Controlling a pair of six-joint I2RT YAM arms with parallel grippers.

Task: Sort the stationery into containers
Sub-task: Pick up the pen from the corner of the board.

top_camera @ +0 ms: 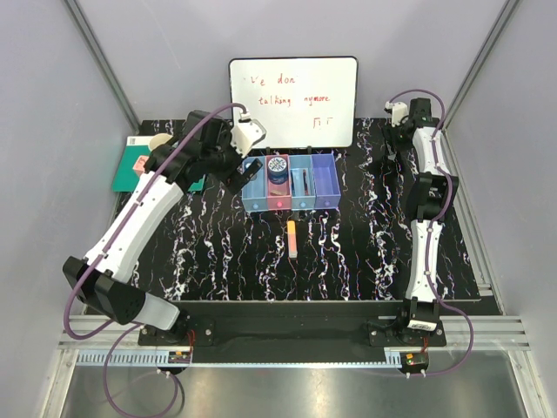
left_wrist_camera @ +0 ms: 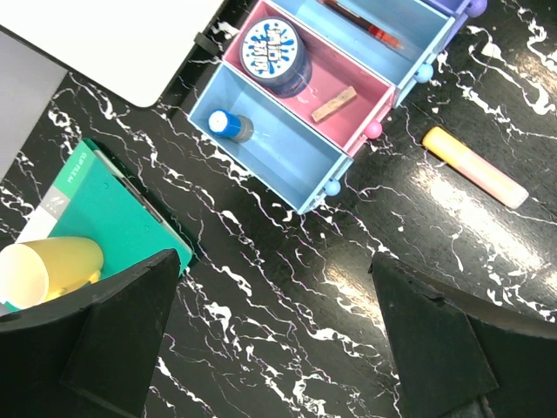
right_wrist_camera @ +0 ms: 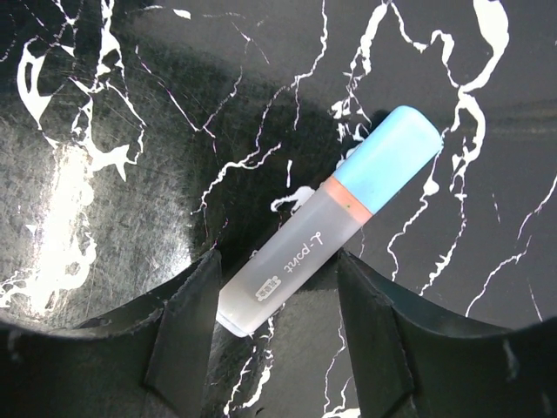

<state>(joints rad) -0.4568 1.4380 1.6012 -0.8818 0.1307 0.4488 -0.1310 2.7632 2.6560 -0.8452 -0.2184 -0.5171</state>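
Light-blue marker (right_wrist_camera: 335,226) lies flat on the black table (right_wrist_camera: 130,104). My right gripper (right_wrist_camera: 278,270) straddles its barrel for the pick, can't tell if it's pinching. Left gripper (left_wrist_camera: 274,261) is spread wide, hovering beside the bins (left_wrist_camera: 287,152), probably parked out of the way.

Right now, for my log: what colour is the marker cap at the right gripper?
Light-blue cap; right wrist view best.

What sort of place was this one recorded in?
Probably a lab robot test cell rather than a home or office: plain grey walls enclose a black marbled mat, two arms are bolted at its near edge, and a scribbled whiteboard is propped behind.
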